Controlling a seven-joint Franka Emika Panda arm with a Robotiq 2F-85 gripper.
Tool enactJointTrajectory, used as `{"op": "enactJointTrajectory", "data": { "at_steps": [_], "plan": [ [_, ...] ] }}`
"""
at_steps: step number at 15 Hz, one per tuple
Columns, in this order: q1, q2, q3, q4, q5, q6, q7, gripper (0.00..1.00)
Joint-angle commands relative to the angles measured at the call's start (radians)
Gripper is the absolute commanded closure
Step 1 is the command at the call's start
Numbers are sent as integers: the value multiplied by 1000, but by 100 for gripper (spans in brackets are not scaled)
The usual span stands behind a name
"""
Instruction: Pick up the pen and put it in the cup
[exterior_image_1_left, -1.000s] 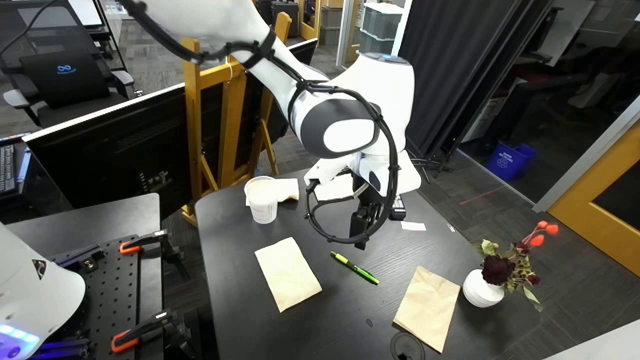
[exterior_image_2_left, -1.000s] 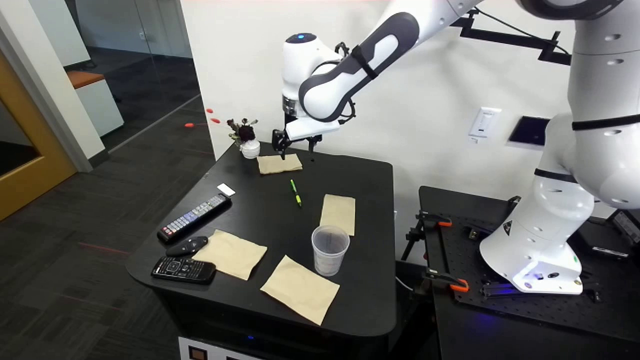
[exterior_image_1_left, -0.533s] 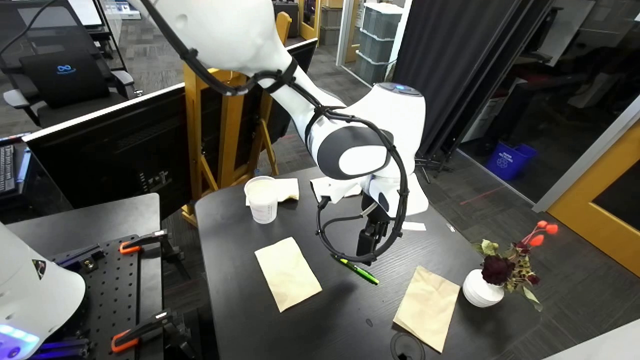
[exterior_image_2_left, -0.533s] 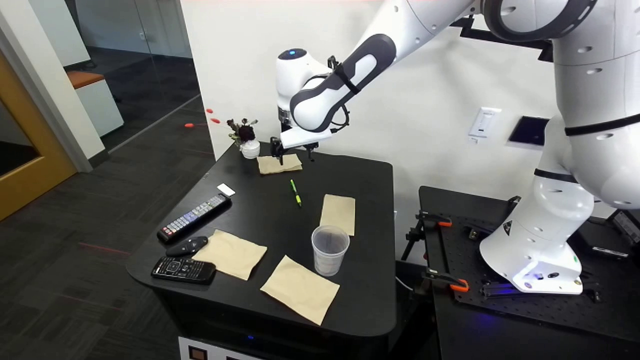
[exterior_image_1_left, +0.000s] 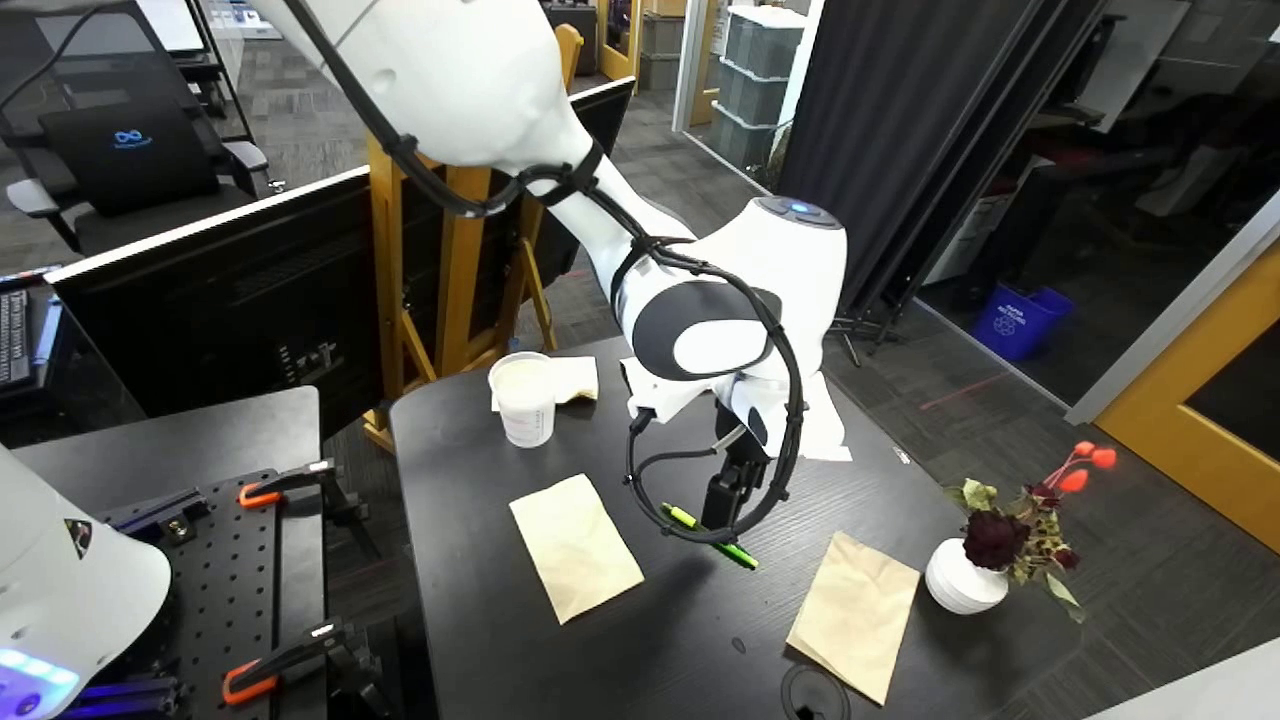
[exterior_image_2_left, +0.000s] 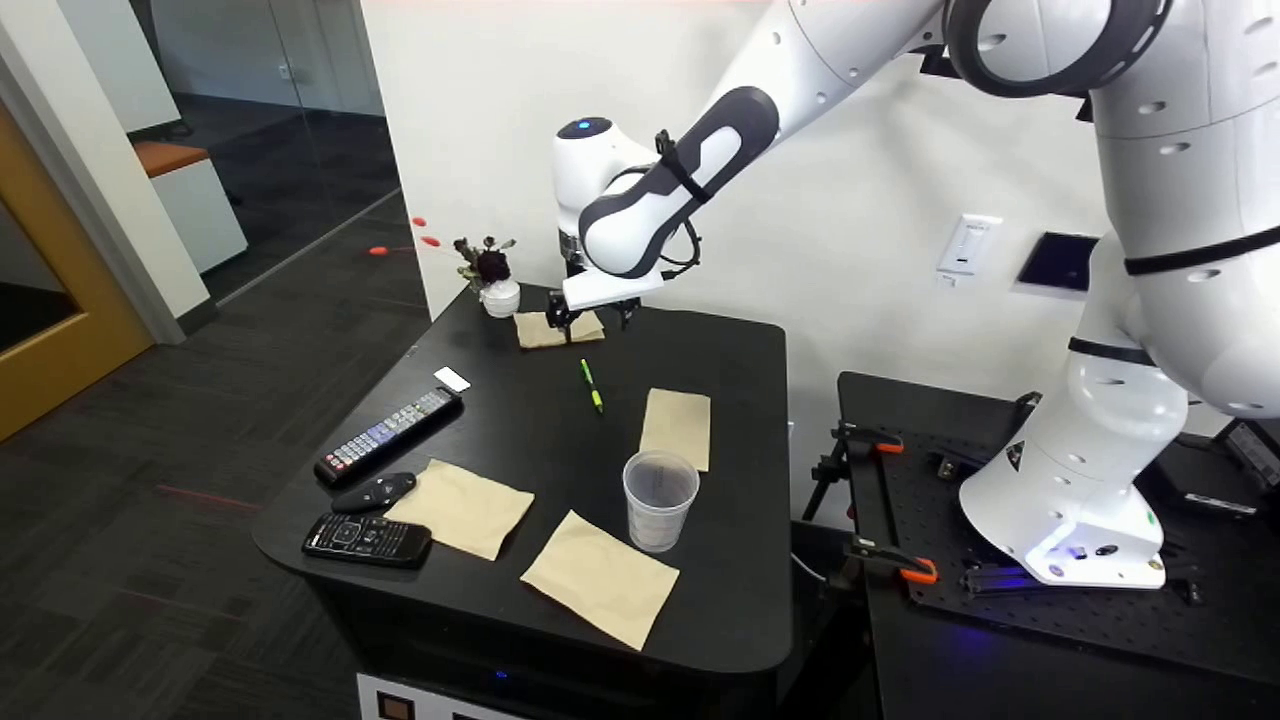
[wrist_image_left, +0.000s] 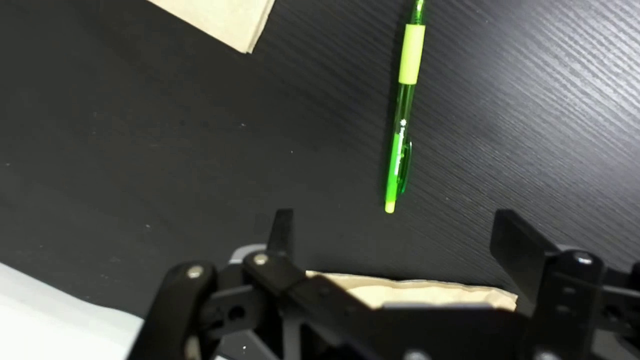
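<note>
The black desk (exterior_image_2_left: 560, 450) has one edge along the white wall (exterior_image_2_left: 880, 310) and another, square to it, facing the robot's base (exterior_image_2_left: 1060, 510); the first of these matters most to the coming move. The arm (exterior_image_2_left: 800, 80), the only one here, is stretched over the desk from the base edge. Its gripper (wrist_image_left: 392, 220) hangs above the desk on the wall-edge side, fingers (wrist_image_left: 285, 230) spread wide and nothing held; its height is hard to tell. The cup (exterior_image_2_left: 660, 510) stands upright, well apart from it, toward the corner where the base edge meets the edge opposite the wall. The pen (wrist_image_left: 404, 107) lies on the desk, nearer the wall edge than the cup does, and not yet gripped. In the wrist view its long axis runs almost square to the line between the fingertips and about midway between them. Its clip end is nearest the gripper, while the lime grip (wrist_image_left: 412, 55) points toward the edge opposite the wall. So the wrist's turn looks right as it is; what seems needed is a shift along the pen's length, away from the wall edge, until its middle sits between the fingers, then a descent. Smallest of all, the clip (wrist_image_left: 407, 167) sits on the side away from the base edge; pinching there might roll the pen, so mid-length seems safer.
</note>
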Motion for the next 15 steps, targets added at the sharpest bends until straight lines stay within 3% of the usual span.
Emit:
{"op": "enactJointTrajectory", "data": {
  "at_steps": [1, 15],
  "plan": [
    [16, 10, -14, -9, 20, 23, 7, 0],
    [35, 65, -9, -42, 57, 97, -3, 0]
  ]
}}
